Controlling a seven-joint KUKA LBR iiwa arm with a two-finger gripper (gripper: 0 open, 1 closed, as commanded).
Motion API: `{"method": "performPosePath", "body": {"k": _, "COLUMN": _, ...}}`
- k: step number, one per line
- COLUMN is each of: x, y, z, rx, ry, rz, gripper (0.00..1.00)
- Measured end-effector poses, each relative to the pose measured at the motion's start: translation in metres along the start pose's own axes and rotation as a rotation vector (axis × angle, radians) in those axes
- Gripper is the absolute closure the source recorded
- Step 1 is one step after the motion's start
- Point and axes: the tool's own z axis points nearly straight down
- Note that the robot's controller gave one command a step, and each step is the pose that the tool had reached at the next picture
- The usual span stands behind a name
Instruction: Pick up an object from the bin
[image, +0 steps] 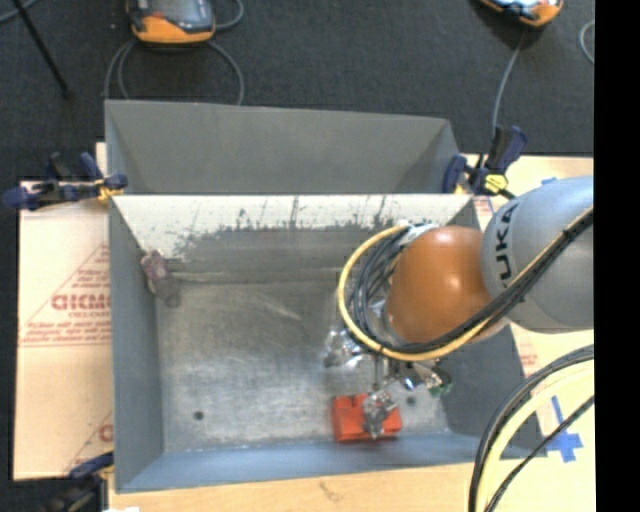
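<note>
A red block (350, 421) was noted by the near wall of the bin (131, 380), right of centre. The gripper (378, 412) was seen directly over it; open or closed could not be told. A small grey piece (153, 268) was logged at the far left.

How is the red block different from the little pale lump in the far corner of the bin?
The red-orange square block is bright; the small pale pinkish lump is dull. The block looks bigger than the lump. The block lies near the front wall, under the robot's hand; the lump sits in the far left corner, away from the hand. Both rest in the grey metal bin.
</note>
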Motion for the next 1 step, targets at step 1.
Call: {"method": "performPosePath", "body": {"k": 1, "x": 0.0105, "y": -0.0350, "z": -0.0316, "rx": -0.001, "ry": 0.005, "rz": -0.158, "gripper": 0.00}}
